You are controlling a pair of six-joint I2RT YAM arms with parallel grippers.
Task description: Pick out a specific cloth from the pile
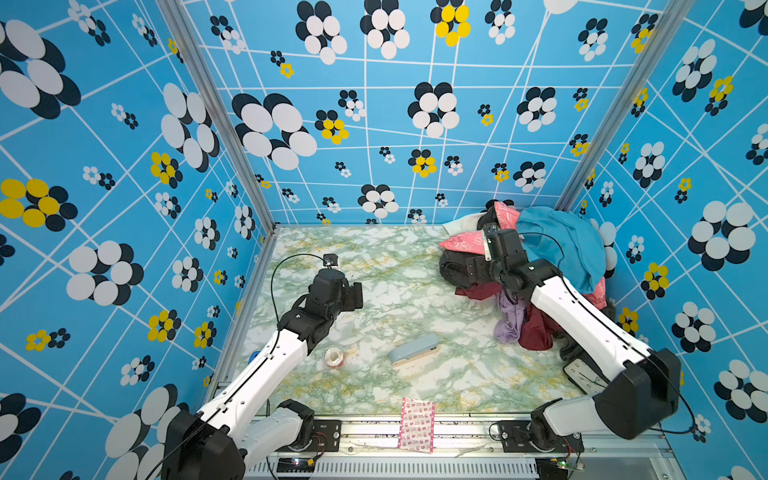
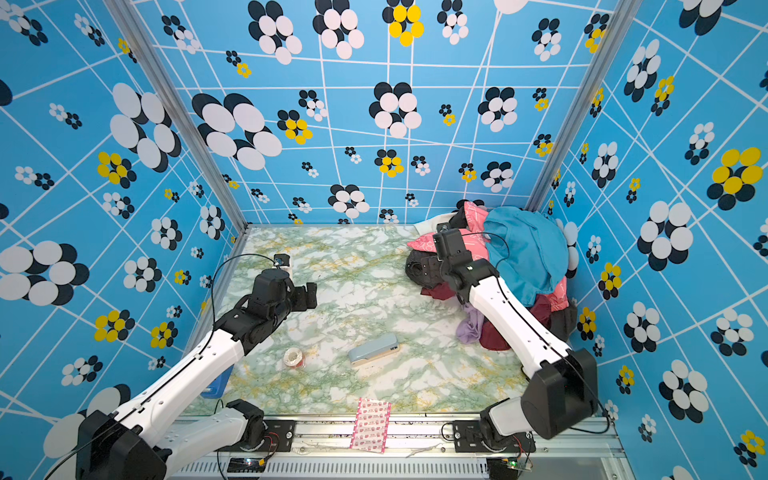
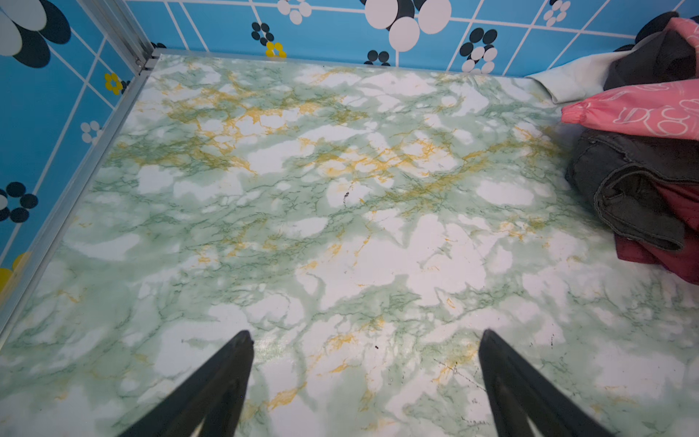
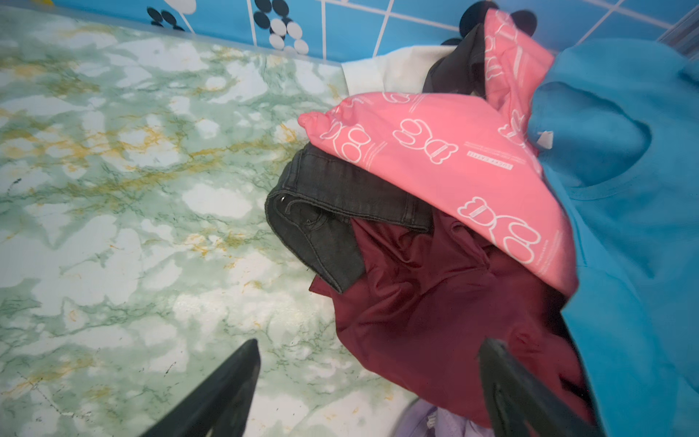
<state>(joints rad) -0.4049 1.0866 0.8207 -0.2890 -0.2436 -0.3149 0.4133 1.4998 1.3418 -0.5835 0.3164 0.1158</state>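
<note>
The pile (image 1: pixel 561 249) fills the back right corner: a teal top, a pink printed piece (image 4: pixel 435 151), black jeans (image 4: pixel 325 212), a lilac piece (image 1: pixel 509 324) and a white piece. The cloth (image 4: pixel 427 302), dark maroon and slightly shiny, lies low in the pile under the jeans and the pink piece; it also shows in both top views (image 1: pixel 536 332) (image 2: pixel 494 338) and in the left wrist view (image 3: pixel 677 261). My right gripper (image 4: pixel 370 344) (image 1: pixel 467 270) hangs open over the cloth's front edge, one finger above the table and the other above the cloth. My left gripper (image 3: pixel 367 335) (image 1: pixel 357 295) is open over bare table.
A blue-grey case (image 1: pixel 413 351) and a tape roll (image 1: pixel 335 357) lie mid-table. A pink printed packet (image 1: pixel 417 424) overhangs the front rail. A white device (image 1: pixel 584 374) sits under the right arm. Patterned walls close in the left, back and right sides.
</note>
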